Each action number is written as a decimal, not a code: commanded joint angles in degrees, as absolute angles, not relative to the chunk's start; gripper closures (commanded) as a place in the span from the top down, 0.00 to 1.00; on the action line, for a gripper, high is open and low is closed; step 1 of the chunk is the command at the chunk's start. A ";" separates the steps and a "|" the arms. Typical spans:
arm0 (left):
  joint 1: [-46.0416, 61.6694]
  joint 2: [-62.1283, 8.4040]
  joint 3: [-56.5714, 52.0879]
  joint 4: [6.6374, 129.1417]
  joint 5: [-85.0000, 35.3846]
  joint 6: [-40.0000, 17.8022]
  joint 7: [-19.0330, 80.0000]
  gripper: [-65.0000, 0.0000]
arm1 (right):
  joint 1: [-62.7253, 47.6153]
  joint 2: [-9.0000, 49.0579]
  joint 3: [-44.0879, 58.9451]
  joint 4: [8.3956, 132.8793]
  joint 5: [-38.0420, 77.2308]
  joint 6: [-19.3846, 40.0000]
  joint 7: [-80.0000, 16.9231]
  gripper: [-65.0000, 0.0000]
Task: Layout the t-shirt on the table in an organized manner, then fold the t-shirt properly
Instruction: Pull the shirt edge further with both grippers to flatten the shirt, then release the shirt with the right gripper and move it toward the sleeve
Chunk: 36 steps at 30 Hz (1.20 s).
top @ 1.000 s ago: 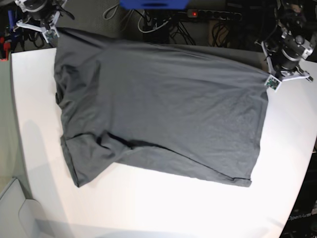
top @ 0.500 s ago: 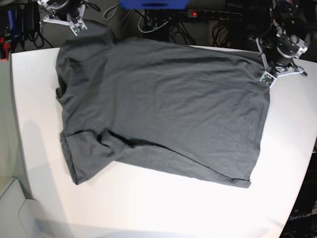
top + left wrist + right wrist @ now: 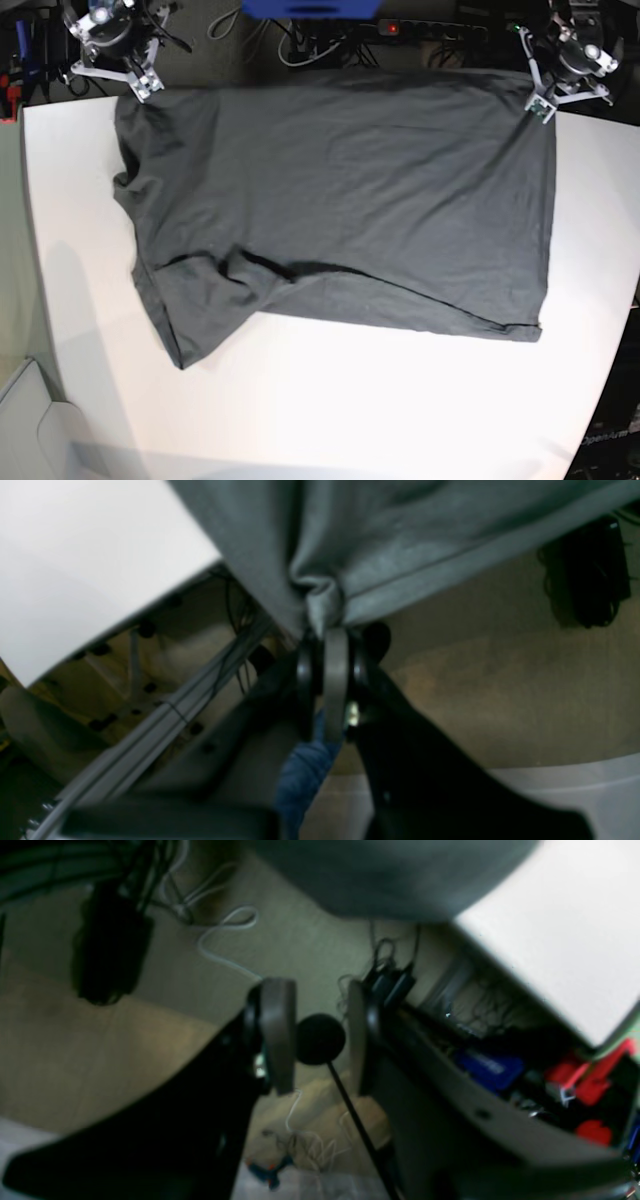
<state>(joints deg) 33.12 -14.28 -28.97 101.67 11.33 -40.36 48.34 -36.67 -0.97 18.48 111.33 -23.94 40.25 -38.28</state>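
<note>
Charcoal fabric covers much of the white counter (image 3: 330, 420): the t-shirt (image 3: 350, 200) lies spread from the far left corner to the far right corner, its far edge reaching the counter's far edge, where the wrist views show it hanging a little past; toward the near edge bare white shows. The left gripper (image 3: 330, 645) has its jaws clenched on a bunched corner of the cloth just past the far right corner, seemingly to keep that side pulled taut; the right gripper (image 3: 312, 1035), off the far left corner, has its jaws parted with nothing between them, the shirt apart from them. The spread looks aimed at flattening the garment before folding; yet a dark ridge of folded cloth runs across the near part, so the layout seems unfinished; smoothing that fold likely comes next.
</note>
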 commanded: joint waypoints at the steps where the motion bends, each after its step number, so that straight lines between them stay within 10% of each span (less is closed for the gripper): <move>1: 33.27 -15.08 -30.46 102.73 11.65 -40.00 48.22 0.01 | -35.91 -0.75 18.95 112.92 -23.69 40.00 -37.49 0.29; 14: 33.10 -14.64 -33.98 102.90 11.12 -40.00 48.31 0.02 | -24.40 -2.86 19.21 113.71 -23.78 40.00 -37.58 0.30; 22: 34.42 -11.56 -34.15 107.56 11.47 -40.00 48.31 0.42 | -16.57 -4.09 15.08 113.45 -23.78 40.00 -46.29 0.30; 36: 28.09 -7.16 -41.98 115.12 10.95 -40.00 48.31 0.44 | -9.54 -4.00 14.20 110.37 -23.69 40.00 -47.25 0.27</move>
<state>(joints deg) 28.21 -6.59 -41.45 114.21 10.48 -40.49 48.82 -10.52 -4.29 14.22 109.43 -23.64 40.27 -48.27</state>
